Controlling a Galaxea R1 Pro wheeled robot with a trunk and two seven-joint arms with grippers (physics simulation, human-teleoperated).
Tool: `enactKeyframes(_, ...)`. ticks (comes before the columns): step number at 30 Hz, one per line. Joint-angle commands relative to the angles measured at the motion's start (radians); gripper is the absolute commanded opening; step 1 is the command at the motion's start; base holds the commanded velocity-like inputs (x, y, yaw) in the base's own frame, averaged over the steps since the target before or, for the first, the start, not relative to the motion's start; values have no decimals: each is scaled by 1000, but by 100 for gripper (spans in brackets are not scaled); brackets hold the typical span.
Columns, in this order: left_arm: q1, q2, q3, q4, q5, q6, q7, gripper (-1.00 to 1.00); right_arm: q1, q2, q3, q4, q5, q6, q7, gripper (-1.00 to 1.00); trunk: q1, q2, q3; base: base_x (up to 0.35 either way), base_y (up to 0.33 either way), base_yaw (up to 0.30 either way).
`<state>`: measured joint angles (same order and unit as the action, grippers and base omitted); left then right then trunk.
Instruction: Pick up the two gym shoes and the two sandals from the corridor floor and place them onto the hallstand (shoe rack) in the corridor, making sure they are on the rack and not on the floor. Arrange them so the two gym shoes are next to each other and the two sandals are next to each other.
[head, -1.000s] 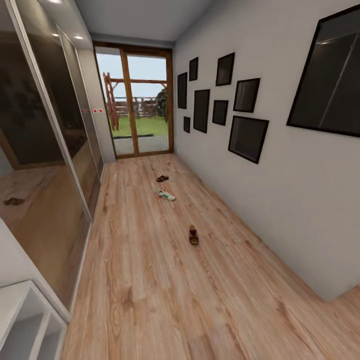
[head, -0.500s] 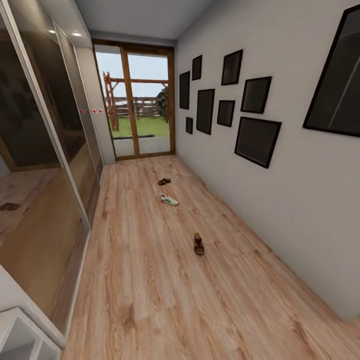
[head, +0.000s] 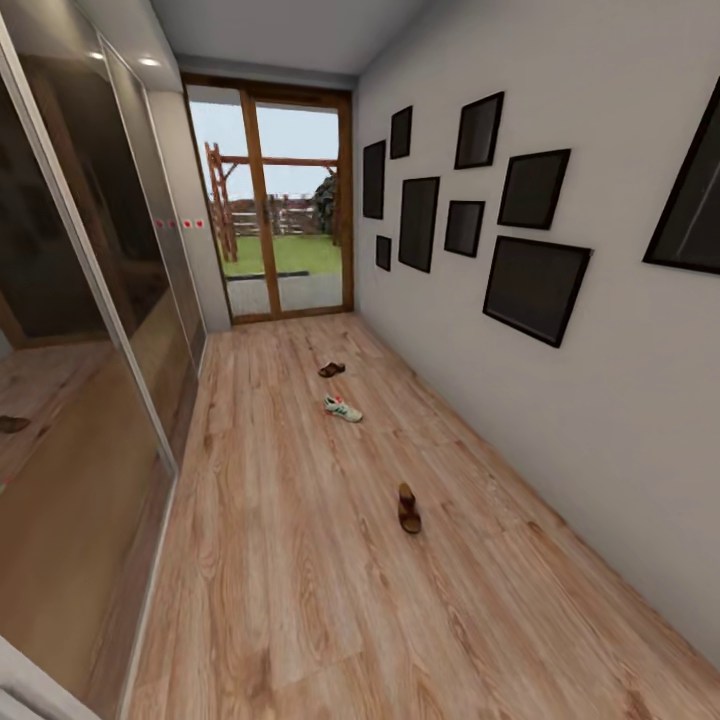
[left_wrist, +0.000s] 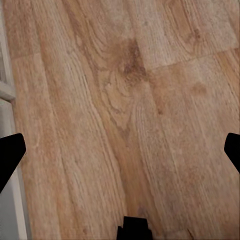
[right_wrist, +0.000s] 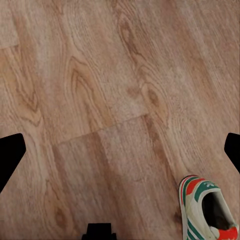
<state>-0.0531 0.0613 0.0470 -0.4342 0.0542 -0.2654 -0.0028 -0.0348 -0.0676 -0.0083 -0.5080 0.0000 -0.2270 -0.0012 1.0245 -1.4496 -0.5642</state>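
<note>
On the corridor floor (head: 300, 600) a brown sandal (head: 409, 508) lies nearest me, right of centre. Farther down the corridor rests a white gym shoe (head: 342, 408) with green stripes, and beyond it a second sandal (head: 331, 369). Another gym shoe (right_wrist: 207, 210) shows in the right wrist view, lying on the planks off to one side of my right gripper (right_wrist: 120, 150), which is open and holds nothing. My left gripper (left_wrist: 120, 152) hangs open over bare planks. A pale sliver at the lower left corner (head: 25, 685) may be the hallstand's edge; I cannot tell.
Mirrored wardrobe doors (head: 90, 330) line the left side. The right wall (head: 600, 430) carries several black frames. A glass door (head: 280, 230) closes the far end. A white frame edge (left_wrist: 7, 92) runs beside the planks in the left wrist view.
The head view has moved forward and shifted: the white shelf unit at the lower left has slid out of the picture and the shoes sit lower and more to the right.
</note>
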Motion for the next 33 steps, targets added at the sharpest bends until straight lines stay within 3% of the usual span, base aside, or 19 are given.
enactKeyframes(1,-1,0,-1,1,6,-3,0,100,0,0,-1,0,0,-3,0,100,1,0,-1,325,119,0)
enactKeyframes(17,-1,0,-3,2,5,-3,0,100,0,0,-1,-1,-2,-4,0,100,1,0,-1,328,102,0)
enactKeyframes(33,-1,0,-6,2,2,-3,0,100,0,0,-1,-1,-3,-5,-2,100,1,0,-1,336,11,0)
